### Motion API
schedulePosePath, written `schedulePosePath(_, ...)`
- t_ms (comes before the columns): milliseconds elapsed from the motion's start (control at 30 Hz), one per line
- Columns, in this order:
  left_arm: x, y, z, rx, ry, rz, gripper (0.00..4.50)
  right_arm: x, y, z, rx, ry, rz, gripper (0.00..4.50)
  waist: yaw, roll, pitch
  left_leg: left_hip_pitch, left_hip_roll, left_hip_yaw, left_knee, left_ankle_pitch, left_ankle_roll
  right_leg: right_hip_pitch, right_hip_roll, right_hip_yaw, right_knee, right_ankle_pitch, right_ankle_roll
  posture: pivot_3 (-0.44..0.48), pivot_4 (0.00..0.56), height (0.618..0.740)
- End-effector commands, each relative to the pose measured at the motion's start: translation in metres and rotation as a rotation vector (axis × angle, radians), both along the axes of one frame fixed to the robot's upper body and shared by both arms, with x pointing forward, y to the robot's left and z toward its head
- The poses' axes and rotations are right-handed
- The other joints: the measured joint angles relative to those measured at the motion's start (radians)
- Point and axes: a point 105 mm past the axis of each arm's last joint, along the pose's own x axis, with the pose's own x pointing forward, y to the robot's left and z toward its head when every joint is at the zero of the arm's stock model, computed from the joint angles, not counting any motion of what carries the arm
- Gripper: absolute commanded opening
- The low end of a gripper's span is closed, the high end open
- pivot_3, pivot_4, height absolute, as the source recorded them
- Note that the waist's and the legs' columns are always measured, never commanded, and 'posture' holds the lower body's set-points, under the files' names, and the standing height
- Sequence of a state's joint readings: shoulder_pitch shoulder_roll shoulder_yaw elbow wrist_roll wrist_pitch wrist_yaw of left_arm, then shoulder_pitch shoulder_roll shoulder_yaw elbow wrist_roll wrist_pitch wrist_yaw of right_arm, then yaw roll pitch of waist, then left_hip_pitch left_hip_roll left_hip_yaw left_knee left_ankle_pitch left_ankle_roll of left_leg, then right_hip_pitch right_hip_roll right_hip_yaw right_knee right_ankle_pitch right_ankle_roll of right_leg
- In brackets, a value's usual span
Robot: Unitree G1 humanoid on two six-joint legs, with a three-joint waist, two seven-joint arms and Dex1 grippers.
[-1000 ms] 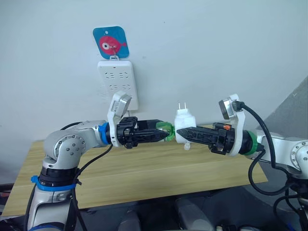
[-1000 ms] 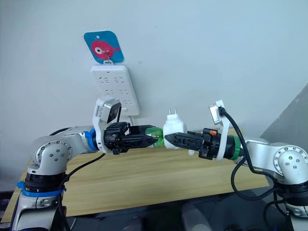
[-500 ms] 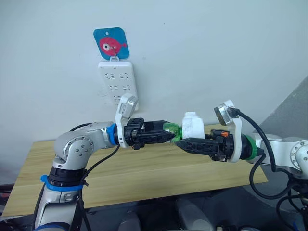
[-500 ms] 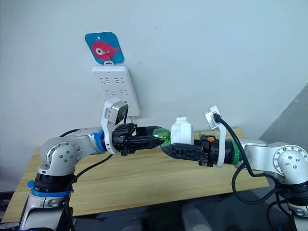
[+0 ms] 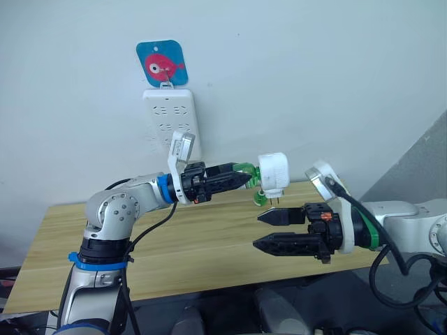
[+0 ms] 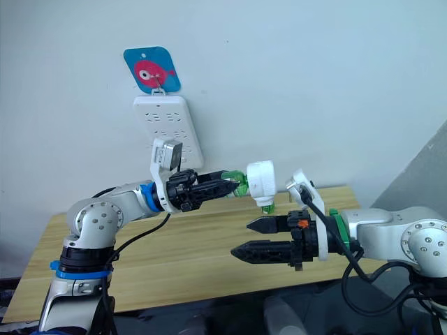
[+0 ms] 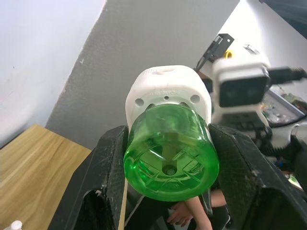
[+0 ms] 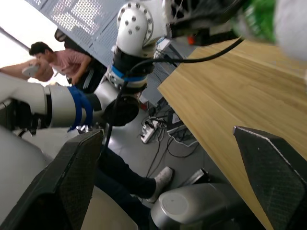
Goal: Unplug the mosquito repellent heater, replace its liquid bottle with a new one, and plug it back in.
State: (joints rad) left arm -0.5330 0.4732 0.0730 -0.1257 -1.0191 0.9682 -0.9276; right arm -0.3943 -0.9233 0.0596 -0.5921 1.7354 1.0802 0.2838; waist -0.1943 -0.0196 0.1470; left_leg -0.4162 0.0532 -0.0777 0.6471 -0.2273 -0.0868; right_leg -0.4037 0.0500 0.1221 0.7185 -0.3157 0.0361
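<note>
the green liquid bottle (image 5: 244, 169) is clamped in the left gripper (image 5: 241, 179), with the mosquito repellent heater (image 5: 273, 172) screwed on beyond its tips, likely for unscrewing. the right gripper (image 5: 264, 231) hangs below it, wide open and empty.

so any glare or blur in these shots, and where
Left wrist view: the green bottle glows with light through it. Right wrist view: the bottle and heater are a close smear at one corner, and the background behind the person is washed out. Eye views: evenly lit, soft shadow beside the power strip.
</note>
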Motion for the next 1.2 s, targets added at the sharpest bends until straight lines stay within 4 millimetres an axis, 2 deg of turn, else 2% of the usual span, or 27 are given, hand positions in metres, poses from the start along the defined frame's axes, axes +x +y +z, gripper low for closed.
schedulePosePath(33,-0.002,0.003,0.015,-0.036,-0.047,-0.007,2.32,-0.002,-0.01,-0.002,-0.044,-0.097,-0.007,3.88,0.001,-0.001,-0.001,0.0,0.0,0.0,0.0,0.0,0.0,0.0,0.0,0.0,0.0,0.0,0.0,-0.211,0.077,0.729)
schedulePosePath(133,-0.004,0.004,0.015,-0.033,-0.039,-0.019,2.32,0.001,-0.027,0.0,-0.043,-0.161,-0.05,2.8,0.001,-0.001,-0.001,0.0,0.0,0.0,0.0,0.0,0.0,0.0,0.0,0.0,0.0,0.0,0.0,-0.21,0.077,0.729)
schedulePosePath(233,-0.008,0.005,0.015,-0.025,-0.025,-0.054,2.32,0.013,-0.059,-0.003,-0.136,-0.197,-0.133,1.73,0.001,-0.001,-0.001,0.0,-0.001,0.0,0.0,0.0,0.0,0.0,-0.001,0.0,0.0,0.0,0.0,-0.223,0.076,0.729)
schedulePosePath(367,-0.016,0.006,0.016,-0.018,0.002,-0.12,2.32,0.039,-0.084,-0.008,-0.233,-0.292,-0.22,0.16,-0.005,-0.002,-0.005,0.001,-0.002,0.0,0.0,0.0,0.0,0.001,-0.001,0.001,0.0,0.001,0.001,-0.235,0.072,0.729)
schedulePosePath(400,-0.018,0.006,0.017,-0.013,0.007,-0.136,2.32,0.05,-0.086,-0.01,-0.248,-0.321,-0.244,0.0,-0.009,-0.002,-0.006,0.002,-0.002,0.0,0.0,0.0,0.0,0.001,-0.001,0.001,0.0,0.001,0.001,-0.236,0.072,0.729)
schedulePosePath(567,-0.022,0.006,0.019,-0.01,0.026,-0.183,2.32,0.088,-0.08,-0.024,-0.322,-0.451,-0.252,0.0,-0.026,0.001,-0.011,0.002,-0.002,0.0,0.0,0.0,0.001,0.001,-0.001,0.001,0.0,0.001,0.002,-0.241,0.069,0.729)
schedulePosePath(700,-0.024,0.004,0.021,-0.019,0.032,-0.194,2.32,0.094,-0.058,-0.024,-0.267,-0.462,-0.176,0.0,-0.027,0.002,-0.012,0.001,-0.002,0.0,-0.001,0.0,0.001,0.001,-0.001,0.001,0.0,0.001,0.001,-0.229,0.067,0.729)
schedulePosePath(833,-0.022,0.003,0.02,-0.025,0.038,-0.177,2.32,0.08,-0.028,-0.009,-0.155,-0.449,-0.06,0.0,-0.027,0.003,-0.012,0.001,-0.003,-0.001,0.0,0.0,0.0,0.001,-0.003,0.0,0.0,0.002,0.0,-0.229,0.067,0.729)
schedulePosePath(1100,-0.008,0.005,0.013,-0.01,0.01,-0.072,2.32,0.034,-0.008,0.019,-0.017,-0.347,0.095,0.0,-0.025,0.003,-0.013,0.001,-0.004,-0.003,0.0,0.0,0.0,0.003,-0.003,-0.001,0.0,0.002,0.0,-0.225,0.066,0.729)
schedulePosePath(1200,-0.004,0.006,0.011,-0.003,-0.004,-0.046,2.32,0.029,-0.005,0.026,0.016,-0.331,0.091,0.0,-0.026,0.003,-0.014,0.002,-0.004,-0.003,0.0,0.0,0.001,0.004,-0.003,-0.002,0.0,0.001,0.0,-0.227,0.065,0.729)
